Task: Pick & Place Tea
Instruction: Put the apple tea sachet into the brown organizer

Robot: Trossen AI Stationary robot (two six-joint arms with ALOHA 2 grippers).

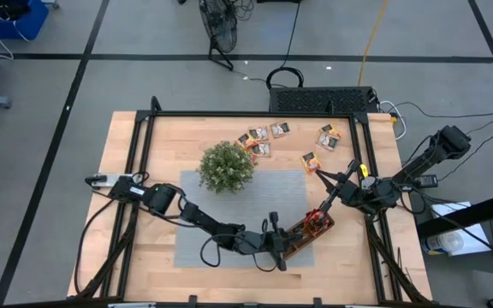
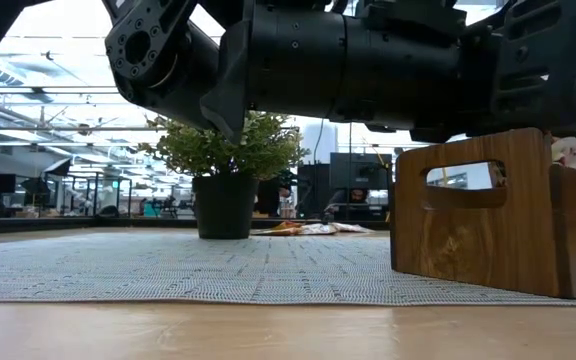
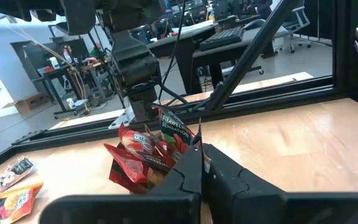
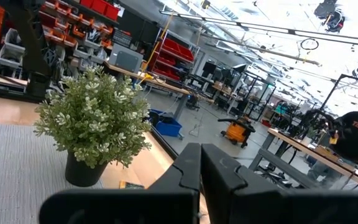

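Left gripper [image 3: 202, 163]: fingers closed, empty, just beside red tea sachets [image 3: 143, 158] heaped in wooden tray [image 2: 488, 225]. Right gripper [image 4: 200, 167]: closed, empty, above table behind tray.

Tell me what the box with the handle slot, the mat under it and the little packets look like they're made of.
Box: looks like brown wood, smooth, with visible grain and a cut-out handle.
Mat: seems a grey woven or mesh fabric, with fine ribbed texture.
Tea sachets: probably glossy foil or plastic film, crinkled and shiny; the exact material is unclear.

Arm above tray and plant

A dark arm [image 2: 368, 60] hangs over the wooden tray [image 2: 478, 225] (handle slot showing); potted plant [image 2: 226, 175] behind.
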